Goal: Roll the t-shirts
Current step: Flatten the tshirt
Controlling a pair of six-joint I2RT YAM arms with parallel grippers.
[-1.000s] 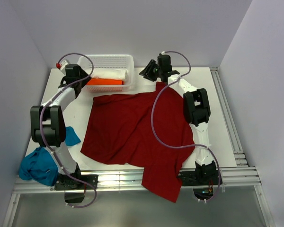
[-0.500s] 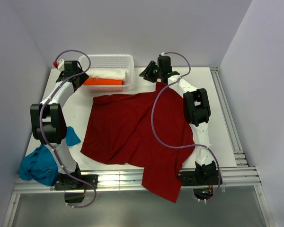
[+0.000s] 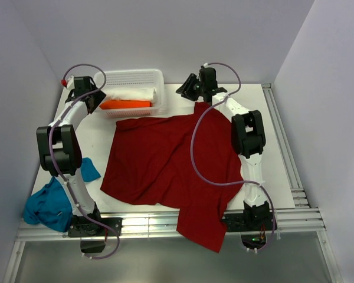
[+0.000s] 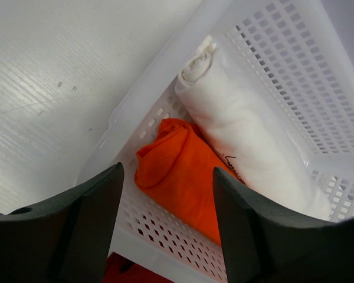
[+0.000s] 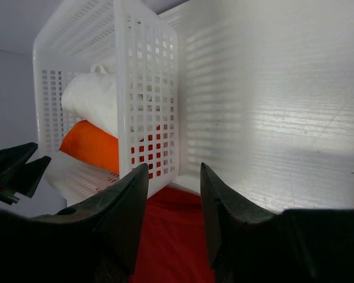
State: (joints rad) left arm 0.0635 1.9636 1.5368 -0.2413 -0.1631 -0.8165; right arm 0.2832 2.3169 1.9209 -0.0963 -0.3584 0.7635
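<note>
Red t-shirt point(image 3: 159, 159) lies spread — right pincer point(image 3: 184, 91) near its far edge.

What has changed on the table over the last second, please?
The left end effector swung leftward, out past the left end of the white basket, open and empty. The right end effector, also open, barely shifted near the far corner of the dark red t-shirt. The dark red t-shirt and the teal t-shirt stayed put; the white basket shifted slightly to the left.
</note>
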